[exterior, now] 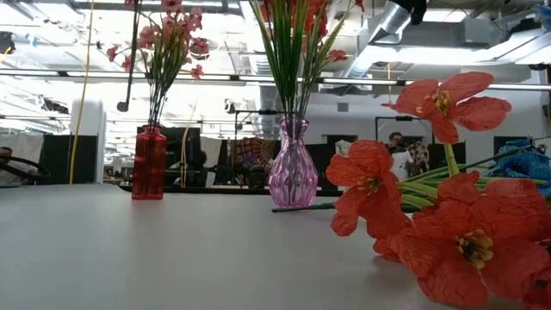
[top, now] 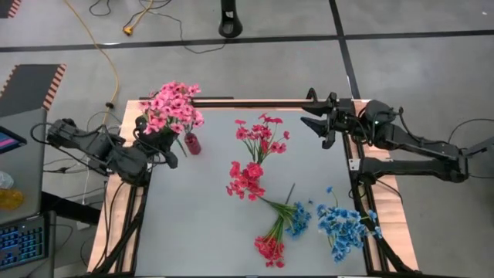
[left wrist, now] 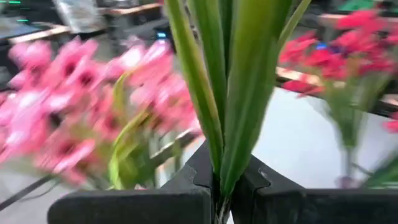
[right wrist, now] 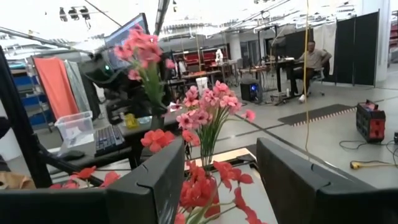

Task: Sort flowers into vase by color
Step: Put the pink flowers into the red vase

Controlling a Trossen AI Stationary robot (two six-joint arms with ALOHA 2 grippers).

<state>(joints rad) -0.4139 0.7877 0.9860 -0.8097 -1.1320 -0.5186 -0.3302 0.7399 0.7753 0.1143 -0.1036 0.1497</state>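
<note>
While the pink flowers (top: pixel 173 106) hang at the upper left of the high view, their thin green stems pinched in the closed left end effector (top: pixel 160 144) beside the small red vase (top: pixel 192 144), sorting looks well underway. Papery red sprigs (top: pixel 245 181) and blue clusters (top: pixel 343 226) lie loose on the smooth grey table (top: pixel 208 239). Right end effector (top: pixel 323 126) waits upper right, partly open, empty.

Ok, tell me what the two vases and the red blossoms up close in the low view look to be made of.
Red vase: seemingly tinted glass or clear plastic; glossy and translucent, with light showing through.
Pink vase: likewise see-through, ribbed and shiny; glass or plastic, hard to say which.
Red blossoms: probably fabric, as on artificial flowers; matte petals with fine crinkled veining and slightly ragged edges.
</note>
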